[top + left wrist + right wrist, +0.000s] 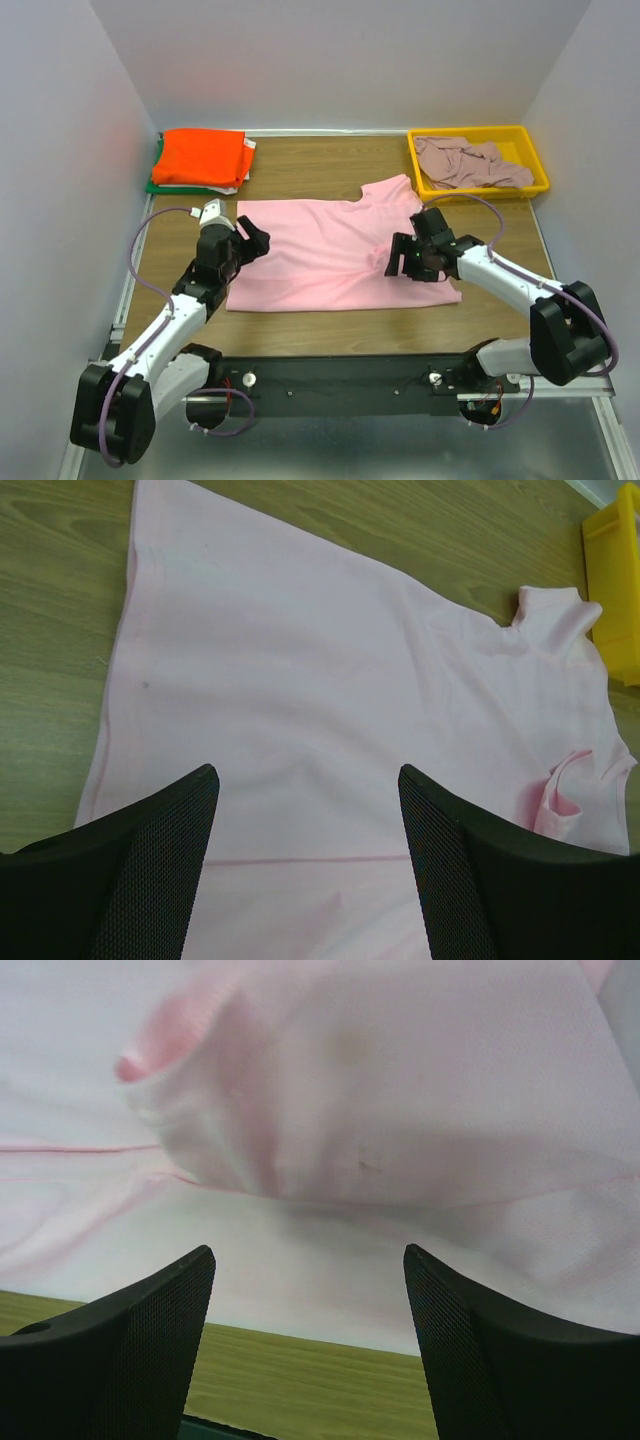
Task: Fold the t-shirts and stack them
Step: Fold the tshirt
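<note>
A light pink t-shirt (330,255) lies spread flat on the wooden table, its neck towards the right; it also fills the left wrist view (330,700) and the right wrist view (380,1110). My left gripper (250,242) is open and empty over the shirt's left hem edge. My right gripper (408,257) is open and empty over the shirt's right side, by a bunched sleeve fold (190,1040). A folded orange t-shirt (202,156) lies on a green one (157,186) at the back left. A crumpled mauve t-shirt (468,162) lies in the yellow tray (478,133).
The yellow tray stands at the back right; its corner shows in the left wrist view (612,590). White walls close in the table on three sides. The black rail with the arm bases (340,380) runs along the near edge.
</note>
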